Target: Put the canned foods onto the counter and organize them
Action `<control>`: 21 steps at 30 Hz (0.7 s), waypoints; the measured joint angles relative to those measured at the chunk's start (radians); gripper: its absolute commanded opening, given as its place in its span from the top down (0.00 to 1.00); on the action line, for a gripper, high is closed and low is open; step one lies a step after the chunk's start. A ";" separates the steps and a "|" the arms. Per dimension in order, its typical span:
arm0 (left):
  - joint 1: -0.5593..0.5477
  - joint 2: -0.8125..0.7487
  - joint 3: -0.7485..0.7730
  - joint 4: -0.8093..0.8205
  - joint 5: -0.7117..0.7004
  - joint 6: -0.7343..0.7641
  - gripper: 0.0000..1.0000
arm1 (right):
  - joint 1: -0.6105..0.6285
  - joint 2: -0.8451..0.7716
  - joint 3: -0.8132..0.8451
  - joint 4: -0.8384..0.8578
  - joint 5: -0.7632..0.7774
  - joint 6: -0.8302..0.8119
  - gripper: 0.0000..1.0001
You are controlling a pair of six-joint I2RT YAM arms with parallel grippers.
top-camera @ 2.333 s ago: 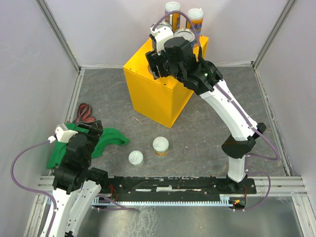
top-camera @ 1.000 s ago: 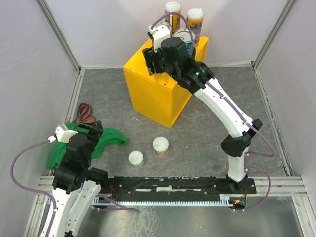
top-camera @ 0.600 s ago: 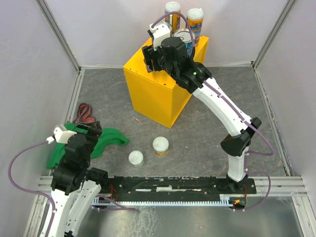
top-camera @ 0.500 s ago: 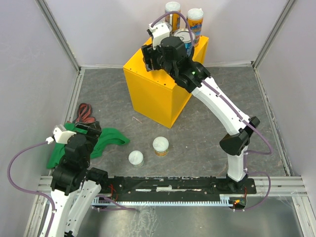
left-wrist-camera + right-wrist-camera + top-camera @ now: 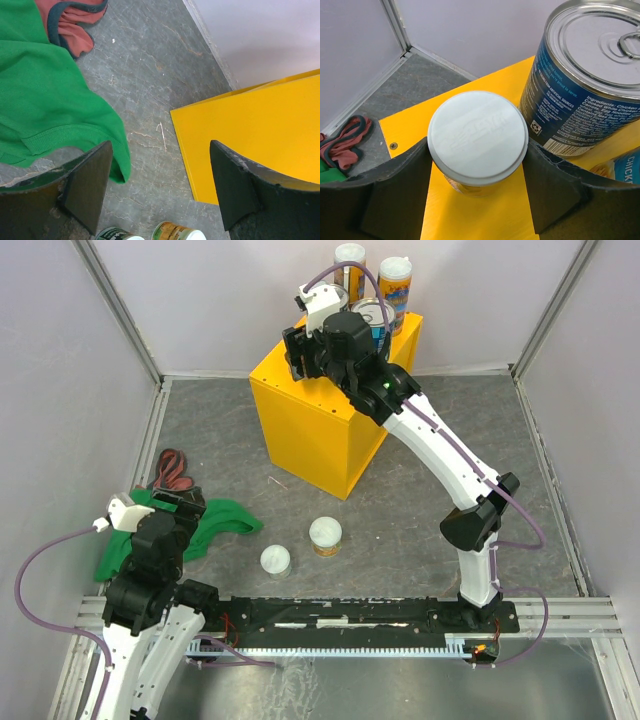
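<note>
The yellow counter (image 5: 318,425) stands at the back. My right gripper (image 5: 478,152) hangs over its left part, shut on a short white-lidded can (image 5: 478,132); both fingers press the lid's rim. In the top view the right gripper (image 5: 308,358) hides that can. Beside it stand a wide blue can (image 5: 592,75), mostly hidden in the top view, and a second blue can (image 5: 630,167). Two tall orange cans (image 5: 350,262) (image 5: 396,280) stand at the counter's back. Two short cans (image 5: 274,559) (image 5: 325,536) stand on the floor. My left gripper (image 5: 160,187) is open and empty above the green cloth.
A green cloth (image 5: 222,518) and a red-pink cloth (image 5: 174,470) lie at the left, by my left gripper (image 5: 168,505). Pale walls with metal rails enclose the grey floor (image 5: 430,490). A thin stick (image 5: 162,136) lies near the counter's foot.
My right gripper has carried the short can leftward and farther back over the counter top. The left arm and the floor cans have stayed in place.
</note>
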 measured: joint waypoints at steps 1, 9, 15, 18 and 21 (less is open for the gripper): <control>0.000 0.000 0.000 0.000 0.000 0.000 0.16 | -0.001 0.000 0.000 0.000 -0.004 0.000 0.39; 0.000 0.000 0.000 0.001 0.001 0.000 0.16 | -0.003 0.000 0.000 0.001 -0.019 0.000 0.37; 0.000 0.000 0.000 0.003 0.003 0.000 0.16 | -0.003 0.000 -0.001 0.002 -0.028 -0.004 0.30; 0.000 0.000 0.000 0.011 0.004 0.000 0.16 | -0.003 0.000 -0.001 0.002 -0.031 -0.006 0.26; 0.000 0.002 0.000 0.017 0.004 0.000 0.16 | -0.003 0.000 -0.001 0.002 -0.034 -0.007 0.19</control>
